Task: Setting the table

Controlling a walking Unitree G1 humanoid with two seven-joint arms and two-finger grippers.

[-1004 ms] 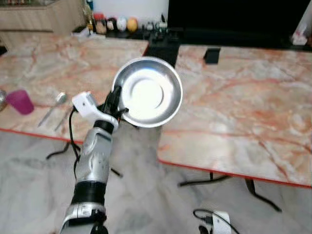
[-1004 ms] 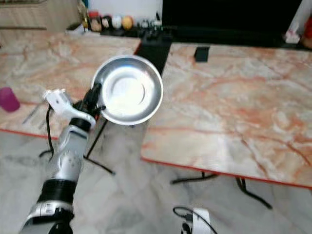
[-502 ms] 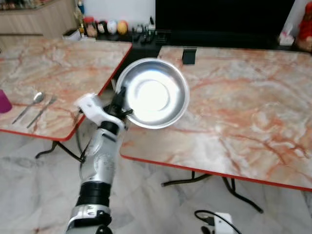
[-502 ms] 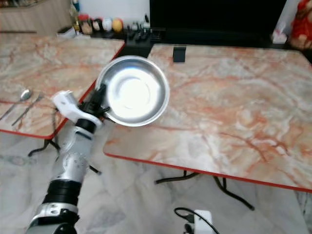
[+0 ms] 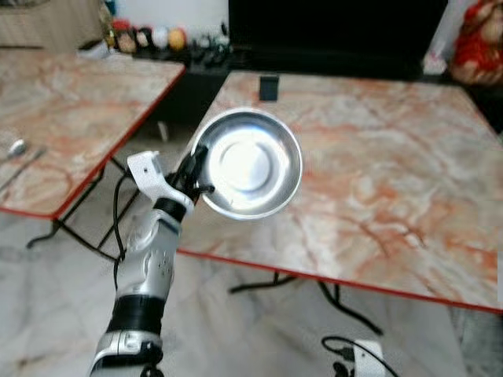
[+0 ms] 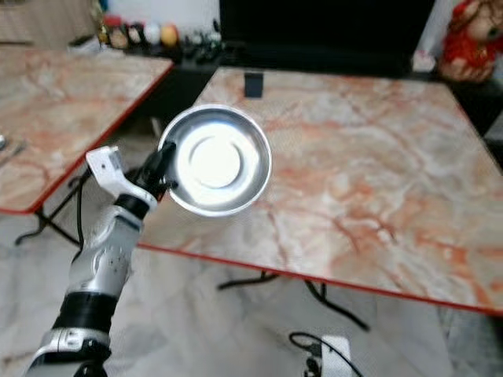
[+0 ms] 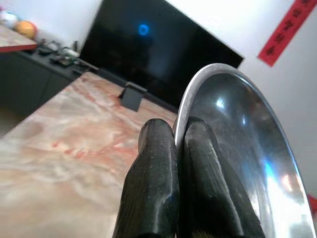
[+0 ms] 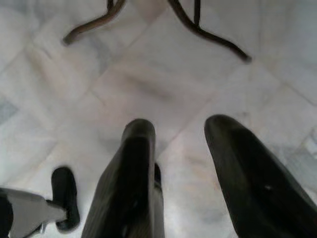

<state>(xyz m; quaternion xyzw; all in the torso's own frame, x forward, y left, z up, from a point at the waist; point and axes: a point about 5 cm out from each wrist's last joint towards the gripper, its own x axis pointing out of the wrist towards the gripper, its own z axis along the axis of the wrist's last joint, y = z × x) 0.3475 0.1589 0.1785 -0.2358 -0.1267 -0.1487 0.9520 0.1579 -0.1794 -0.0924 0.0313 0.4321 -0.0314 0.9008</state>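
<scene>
Far left: second marble-topped table with red edging, a spoon and a thin utensil beside it lying near its left side. Black metal legs show beneath, on pale marble floor.

Between the two tables, a gap; behind it a dark low cabinet carrying small jars and round ornaments.

Left gripper raised at the near-left corner of the main table. Fingers pinched tight on the rim of a shiny steel bowl, one finger outside the wall, one inside. Bowl held in the air, tilted so its hollow faces the head camera, hanging over the table's near-left edge area; not resting on the top. White camera block sits on the wrist.

Main table top bare marble, red rim. A small dark stand sits near its far edge. Large black screen behind. Red ornament at far right.

Right gripper hangs low over the floor, fingers spread apart, holding nothing. Black table feet on the floor ahead of it.
</scene>
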